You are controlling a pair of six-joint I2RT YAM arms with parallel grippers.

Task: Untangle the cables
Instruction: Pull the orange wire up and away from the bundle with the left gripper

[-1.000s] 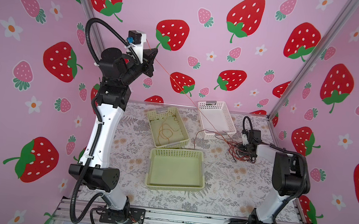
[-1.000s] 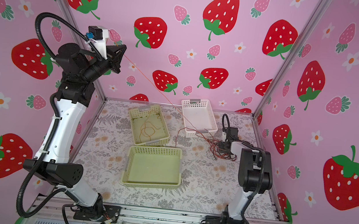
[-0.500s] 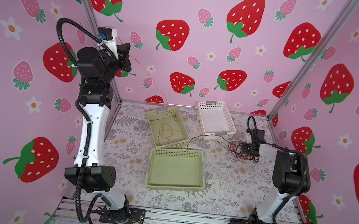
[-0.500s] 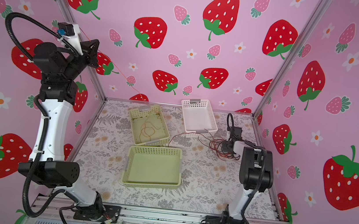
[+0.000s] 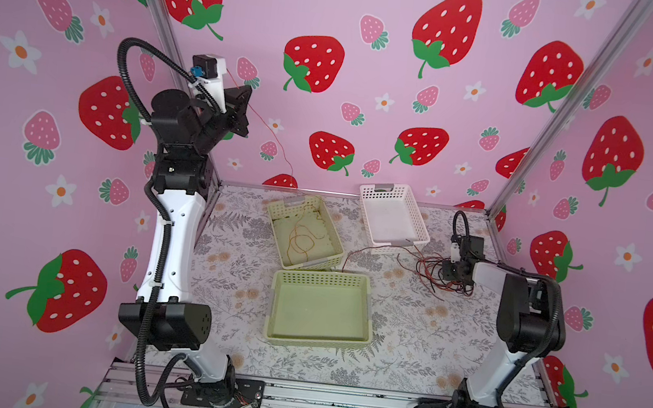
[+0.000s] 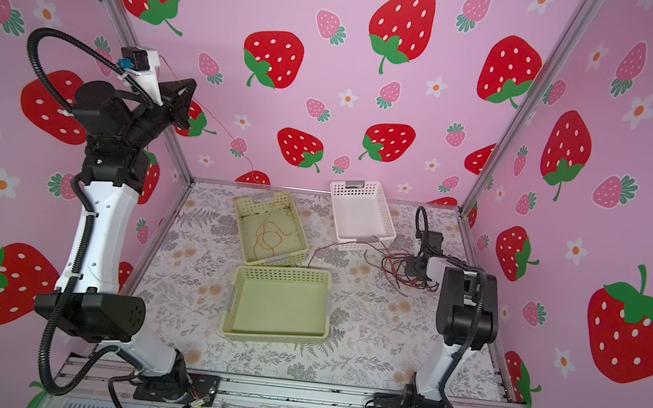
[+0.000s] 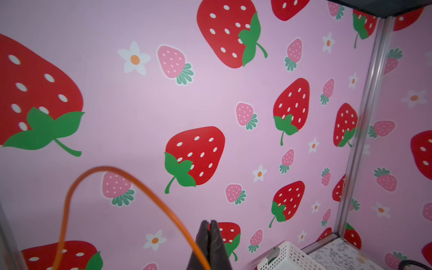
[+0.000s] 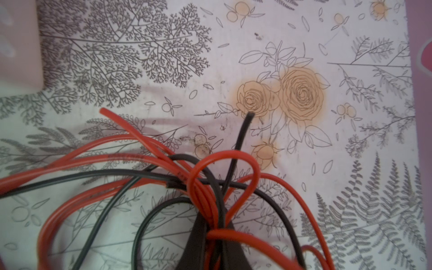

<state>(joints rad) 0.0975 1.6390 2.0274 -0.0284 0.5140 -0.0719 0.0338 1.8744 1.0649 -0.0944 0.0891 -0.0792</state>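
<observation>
Two hands, two grips: a cable bunch pinched low on the counter, one cable lifted high.
Nearest lies a green basket (image 5: pixel 324 281). Beyond it on the right, the right hand (image 8: pixel 214 224) sits low over the counter (image 5: pixel 404 348), fingers almost closed and pinching the red and black cables (image 8: pixel 201 177), which fan out toward the white basket (image 5: pixel 367 201). Farther back, an orange cable (image 5: pixel 271 132) lies coiled in a second green basket (image 5: pixel 273 212) and another hangs from the left hand (image 7: pixel 210 222), raised by the back wall, fingers pressed together on it.
</observation>
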